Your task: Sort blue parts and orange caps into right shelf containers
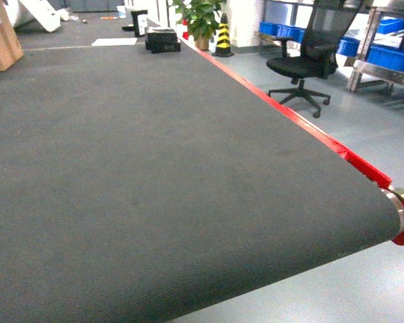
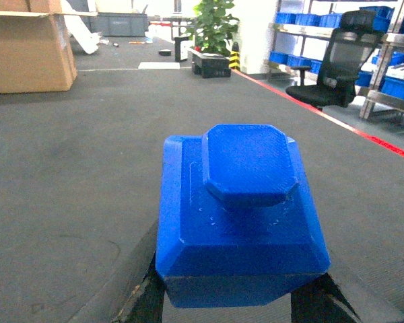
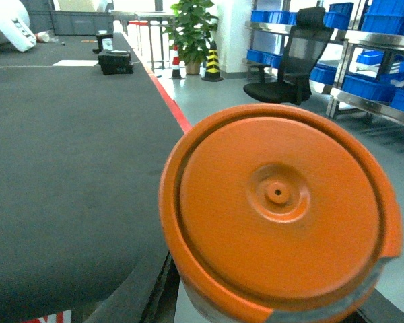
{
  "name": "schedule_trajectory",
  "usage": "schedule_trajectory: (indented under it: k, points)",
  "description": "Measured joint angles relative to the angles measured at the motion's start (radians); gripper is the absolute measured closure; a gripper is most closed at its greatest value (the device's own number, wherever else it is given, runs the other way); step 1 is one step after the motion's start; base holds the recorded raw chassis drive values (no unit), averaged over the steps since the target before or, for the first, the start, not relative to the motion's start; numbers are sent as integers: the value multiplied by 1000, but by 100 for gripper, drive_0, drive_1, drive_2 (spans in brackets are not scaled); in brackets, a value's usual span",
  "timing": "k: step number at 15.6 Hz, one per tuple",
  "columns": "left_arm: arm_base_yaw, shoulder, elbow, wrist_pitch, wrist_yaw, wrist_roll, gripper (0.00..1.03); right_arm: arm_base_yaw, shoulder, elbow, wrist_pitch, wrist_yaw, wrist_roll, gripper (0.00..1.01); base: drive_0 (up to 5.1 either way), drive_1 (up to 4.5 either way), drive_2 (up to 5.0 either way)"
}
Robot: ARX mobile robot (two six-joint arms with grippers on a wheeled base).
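Observation:
A bright blue part (image 2: 239,215) with a flat-topped knob fills the left wrist view, and my left gripper (image 2: 234,301) is shut on it, dark fingers (image 2: 151,296) at both sides of its base. My right gripper (image 3: 269,306) is shut on a round orange cap (image 3: 276,208), held over the belt's right edge. Neither gripper shows in the head view. Blue crates (image 1: 390,57) sit on the steel shelf (image 1: 380,73) at the far right, beyond the floor; in the right wrist view the crates (image 3: 374,84) and shelf (image 3: 370,104) stand ahead to the right.
A wide dark grey conveyor belt (image 1: 155,168) runs ahead, with a red side rail (image 1: 289,114) and end roller (image 1: 398,208). A black office chair (image 1: 303,60) stands between belt and shelf. A cardboard box (image 2: 27,50), black boxes (image 1: 163,40), a plant (image 1: 202,20) and a striped cone (image 1: 223,37) lie far ahead.

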Motion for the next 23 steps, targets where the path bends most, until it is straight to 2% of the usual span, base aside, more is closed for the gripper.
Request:
schedule_trajectory:
  k: [23]
  points:
    - [0, 0, 0, 0, 0, 0, 61, 0, 0, 0, 0, 0, 0, 59, -158, -158, -158]
